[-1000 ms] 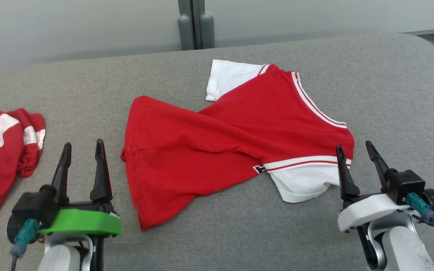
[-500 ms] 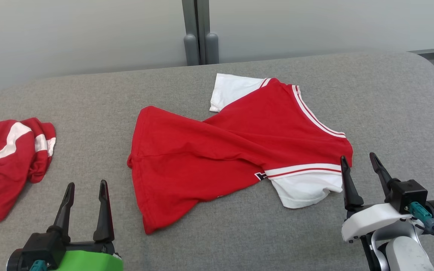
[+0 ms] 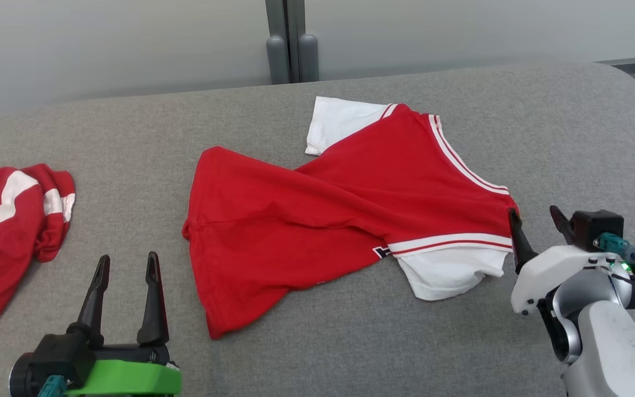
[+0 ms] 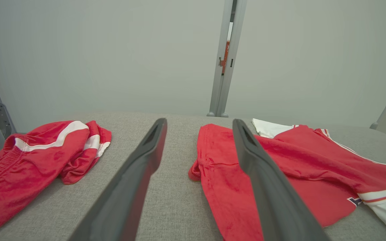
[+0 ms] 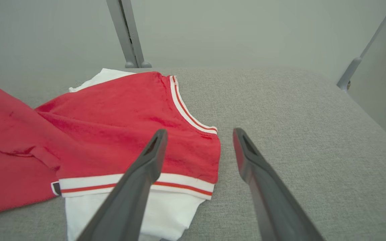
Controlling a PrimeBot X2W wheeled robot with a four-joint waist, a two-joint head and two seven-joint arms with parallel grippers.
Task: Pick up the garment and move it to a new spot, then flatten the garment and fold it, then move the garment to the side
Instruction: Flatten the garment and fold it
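Red crumpled fabric with white stripes [image 3: 3, 231] lies in a heap on the grey fabric-covered worktop [image 3: 130, 143], well off to the left of the left fingers [image 3: 152, 300] and beyond their tips. Those two long dark fingers stand spread wide, pointing away across the worktop, gripping nothing; bare grey cloth shows in the gap between them in the left wrist view.

To their right and ahead of their tips lies the red short-sleeved shirt with white sleeves and striped trim [image 3: 323, 220]. It is spread loosely over the middle of the worktop, its body creased by a diagonal fold. Its hem end is nearest the left fingers. One white sleeve juts out at the far side, the other at the near side, just left of the right fingers [image 3: 520, 248].

These too are parted wide and hold nothing. In the right wrist view the finger nearer the shirt overlaps the striped sleeve band, and the other is over bare worktop. Whether the nearer one touches the cloth I cannot tell.

Beyond the worktop a grey upright post [image 3: 290, 41] stands against a pale wall [image 3: 102, 49].
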